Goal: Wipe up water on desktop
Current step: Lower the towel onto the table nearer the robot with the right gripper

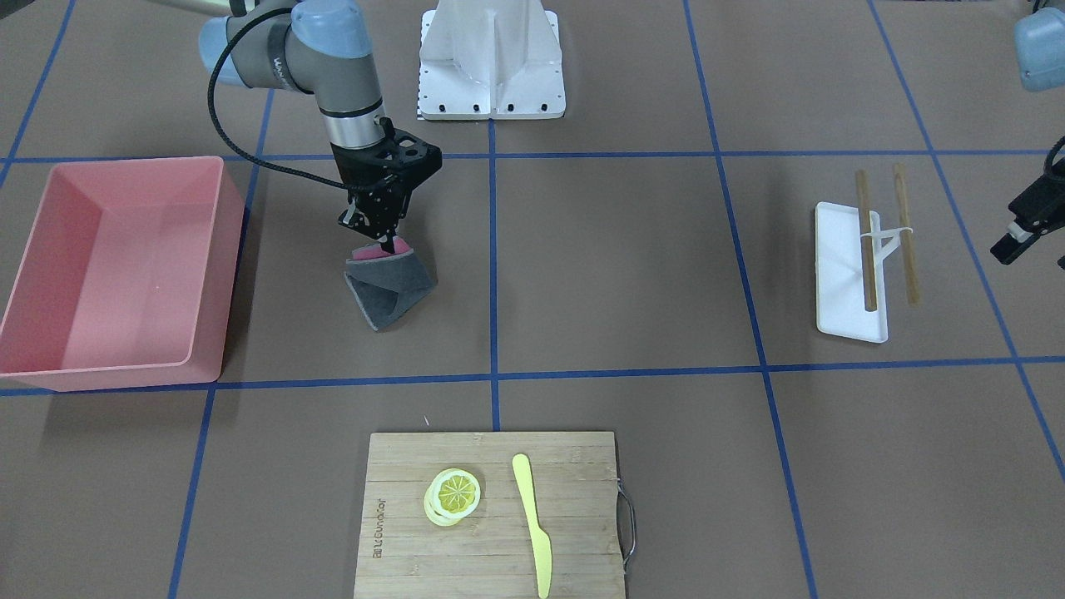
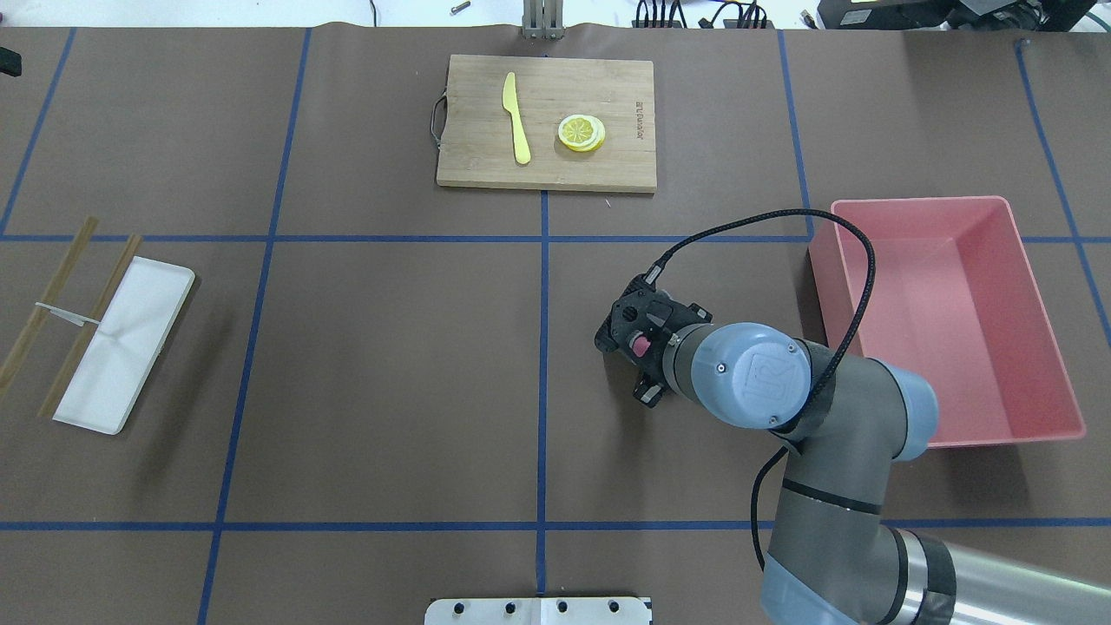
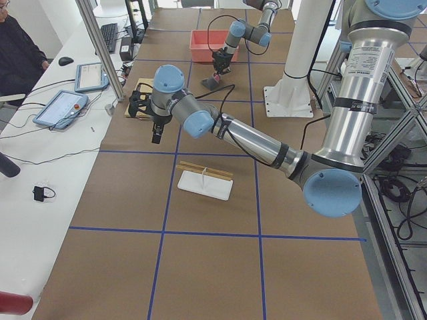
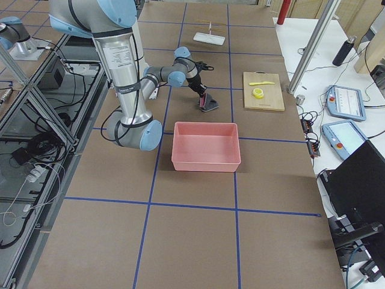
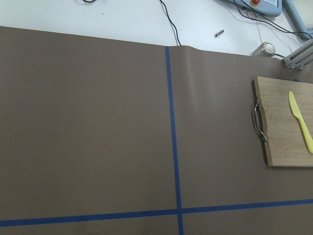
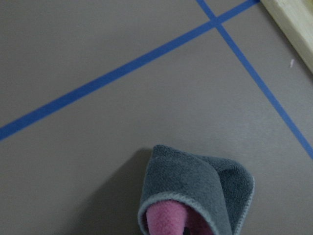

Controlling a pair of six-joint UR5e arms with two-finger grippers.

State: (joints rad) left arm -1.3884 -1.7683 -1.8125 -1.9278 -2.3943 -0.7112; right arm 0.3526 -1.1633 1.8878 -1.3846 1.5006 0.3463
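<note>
Spreading across the room's table, the brown desktop [image 1: 624, 266] bore a grid of blue tape lines. The right gripper [image 1: 387, 244] pinched a grey and pink cloth [image 1: 391, 291] near the pink bin [image 1: 116, 274]. The left gripper [image 1: 1011, 245] hovered well apart; its opening could not be told.

— Where is there room to pass?
— The broad middle of the tabletop [image 1: 632, 266], between the cloth [image 1: 391, 287] and the white tray [image 1: 839, 283], lies open.
— And what stands in the way?
— The pink bin [image 1: 223, 274], high-walled, near the cloth; the cutting board [image 1: 574, 499] across from the robot, its knife [image 1: 532, 520] and lemon slices [image 1: 453, 495] on it; the right arm [image 1: 333, 58] above the cloth.
</note>
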